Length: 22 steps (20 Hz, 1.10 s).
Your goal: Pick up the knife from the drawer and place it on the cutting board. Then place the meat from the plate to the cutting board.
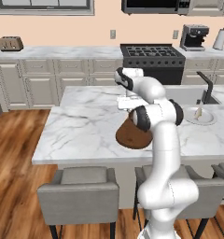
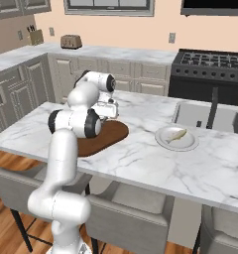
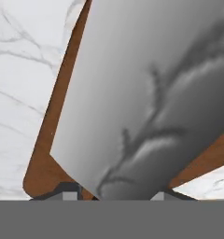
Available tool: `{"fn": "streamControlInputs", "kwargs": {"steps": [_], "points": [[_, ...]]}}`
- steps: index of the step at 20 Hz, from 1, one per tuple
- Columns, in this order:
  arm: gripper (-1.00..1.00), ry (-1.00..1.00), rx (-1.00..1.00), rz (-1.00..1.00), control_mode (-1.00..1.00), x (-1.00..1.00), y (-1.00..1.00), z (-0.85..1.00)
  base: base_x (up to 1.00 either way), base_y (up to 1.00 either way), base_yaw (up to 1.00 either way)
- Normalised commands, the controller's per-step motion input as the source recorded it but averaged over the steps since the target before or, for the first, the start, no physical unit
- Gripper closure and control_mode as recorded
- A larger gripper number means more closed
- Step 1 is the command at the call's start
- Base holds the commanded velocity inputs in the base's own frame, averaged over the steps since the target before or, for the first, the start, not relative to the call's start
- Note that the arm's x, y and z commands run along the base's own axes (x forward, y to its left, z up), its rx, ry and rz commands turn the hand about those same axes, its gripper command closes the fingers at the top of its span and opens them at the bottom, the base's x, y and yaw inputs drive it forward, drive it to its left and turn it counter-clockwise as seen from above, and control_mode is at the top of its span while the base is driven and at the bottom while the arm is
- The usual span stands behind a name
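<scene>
The knife [image 3: 146, 102] fills the hand view's centre, its grey blade clamped between the part-closed gripper [image 3: 111, 195] over the cutting board [image 3: 44, 163]. Best lower it flat before releasing; the meat [image 2: 176, 135] waits on the plate [image 2: 163, 143], centre right.

Home kitchen. Marble island [image 1: 86, 126] under the pincer [image 2: 107, 110], grey stools [image 1: 79, 186] on the near side, black stove [image 1: 152, 58] and cream cabinets [image 1: 39, 79] beyond, sink [image 2: 205, 116] to the right, toaster [image 1: 11, 44], coffee machine [image 1: 194, 37].

toaster [image 1: 11, 44], coffee machine [image 1: 193, 37], black stove [image 1: 152, 56], grey stools [image 1: 79, 189]
</scene>
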Motion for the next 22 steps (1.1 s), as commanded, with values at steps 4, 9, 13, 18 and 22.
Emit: {"fn": "streamControlInputs", "kwargs": {"steps": [4,9,13,18,22], "points": [[1.0,0.15,0.06,0.09,-1.0,0.11,0.2,-0.29,0.0,0.0,0.0],[1.0,0.11,0.05,0.04,-1.0,-0.22,0.16,-0.01,0.0,0.0,0.0],[1.0,0.0,0.03,0.0,-1.0,-0.39,0.0,0.18,0.0,0.0,0.0],[1.0,-0.09,0.0,0.0,-1.0,-0.66,0.0,0.24,0.0,0.0,0.0],[1.0,-0.18,0.0,0.0,-1.0,-0.72,0.0,0.28,0.0,0.0,0.0]]}}
